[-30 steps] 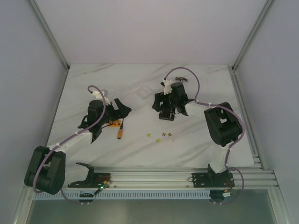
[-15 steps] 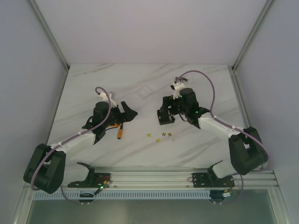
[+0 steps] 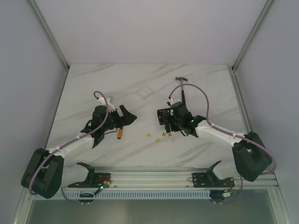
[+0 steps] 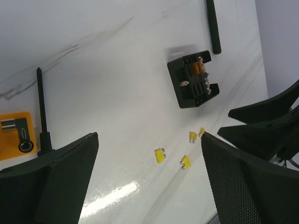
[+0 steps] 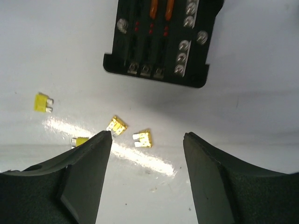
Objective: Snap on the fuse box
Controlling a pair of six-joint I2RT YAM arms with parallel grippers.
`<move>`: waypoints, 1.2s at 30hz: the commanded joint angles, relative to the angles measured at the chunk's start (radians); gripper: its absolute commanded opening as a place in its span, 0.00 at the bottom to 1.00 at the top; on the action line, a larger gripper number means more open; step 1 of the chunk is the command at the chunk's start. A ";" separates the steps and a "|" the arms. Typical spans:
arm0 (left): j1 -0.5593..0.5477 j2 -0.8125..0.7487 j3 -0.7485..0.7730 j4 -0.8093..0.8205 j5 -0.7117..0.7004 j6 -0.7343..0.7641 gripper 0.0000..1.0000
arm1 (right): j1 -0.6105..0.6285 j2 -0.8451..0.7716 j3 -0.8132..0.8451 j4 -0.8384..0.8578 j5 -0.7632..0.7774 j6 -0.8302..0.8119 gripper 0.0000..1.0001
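- Right gripper [image 5: 145, 136], jaws apart, empty, over tiny yellow plastic fuses [image 5: 117, 125]: closing could flick them.
- Left gripper [image 4: 148, 137] gapes empty; unbraced black square plastic fuse box [image 4: 194, 79] may skid.

I'm looking at the white marbled surface [image 3: 93, 84]. The fuse box [image 4: 194, 79] lies right of centre with its top uncovered. Four loose yellow fuses [image 4: 160, 155] are scattered just beside it, and an orange block [image 4: 14, 135] lies flat well off to the left.

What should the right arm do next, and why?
Probably lower the right gripper and close on the yellow fuse lying under its open jaws; the fuse box just beyond shows empty slots.
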 commanded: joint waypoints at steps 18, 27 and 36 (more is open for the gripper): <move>-0.007 -0.045 -0.041 -0.043 0.028 -0.019 1.00 | 0.093 0.119 0.005 -0.137 0.250 0.015 0.69; -0.007 -0.042 -0.036 -0.051 0.030 -0.018 1.00 | 0.060 0.117 0.028 -0.163 0.249 0.033 0.62; -0.007 -0.035 -0.032 -0.053 0.023 -0.018 1.00 | 0.104 0.095 0.038 -0.137 0.145 0.019 0.66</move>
